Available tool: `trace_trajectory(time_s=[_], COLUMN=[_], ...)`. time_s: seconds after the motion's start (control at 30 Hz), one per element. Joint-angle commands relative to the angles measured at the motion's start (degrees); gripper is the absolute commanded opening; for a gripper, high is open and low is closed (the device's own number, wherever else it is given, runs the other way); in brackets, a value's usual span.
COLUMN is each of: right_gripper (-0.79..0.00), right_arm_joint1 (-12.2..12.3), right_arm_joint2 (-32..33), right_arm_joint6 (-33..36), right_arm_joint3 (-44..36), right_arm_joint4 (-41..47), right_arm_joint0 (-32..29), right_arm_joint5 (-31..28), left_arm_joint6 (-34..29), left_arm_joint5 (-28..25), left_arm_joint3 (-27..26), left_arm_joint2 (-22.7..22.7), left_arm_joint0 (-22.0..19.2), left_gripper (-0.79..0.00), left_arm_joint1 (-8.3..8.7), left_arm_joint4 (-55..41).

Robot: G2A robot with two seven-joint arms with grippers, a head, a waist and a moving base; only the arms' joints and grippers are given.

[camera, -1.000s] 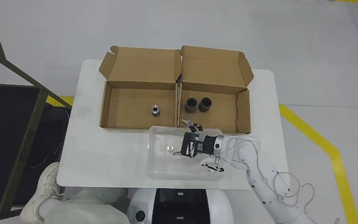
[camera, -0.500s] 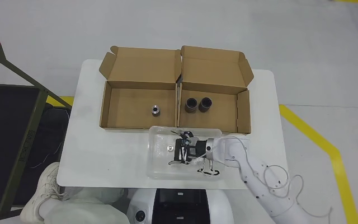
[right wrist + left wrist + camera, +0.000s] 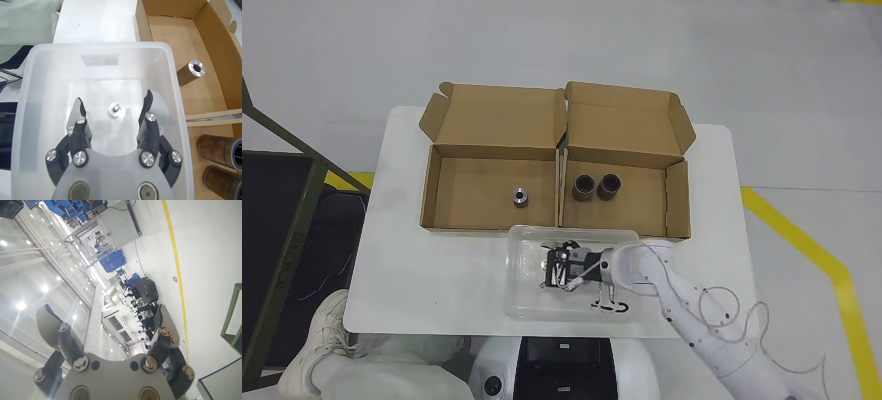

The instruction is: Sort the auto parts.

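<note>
Silver part (image 3: 116,111) is framed, untouched, by the parted jaws of the right gripper (image 3: 114,101), coming down over the clear bin (image 3: 98,47); the left gripper (image 3: 103,313) is pointed about level, jaws likewise parted.

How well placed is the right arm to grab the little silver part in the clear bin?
Probably yes: the right gripper is open over the clear bin, the silver part lies in line with the gap between its fingers, and nothing stands between.
</note>
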Motion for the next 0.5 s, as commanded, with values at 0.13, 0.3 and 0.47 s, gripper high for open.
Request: trace_trajectory(time_s=[0.13, 0.3, 0.47], right_gripper=[-0.24, -0.317, -0.397], right_arm_joint1=[-0.36, -0.54, -0.66], right_arm_joint2=[-1.52, -2.4, -2.96], right_arm_joint6=[0.46, 0.55, 0.21], right_arm_joint3=[2.32, 3.61, 4.48], right_arm_joint4=[-0.08, -0.53, -0.54], right_arm_joint0=[1.12, 1.77, 2.35], right_arm_joint5=[0.89, 1.77, 2.15], left_arm_joint6=[0.0, 0.0, 0.0], left_arm_joint5=[0.0, 0.0, 0.0], left_arm_joint3=[0.0, 0.0, 0.0], left_arm_joint2=[0.0, 0.0, 0.0], left_arm_joint0=[0.0, 0.0, 0.0], left_gripper=[0.0, 0.0, 0.0], left_arm_joint1=[0.0, 0.0, 0.0], left_arm_joint4=[0.0, 0.0, 0.0])
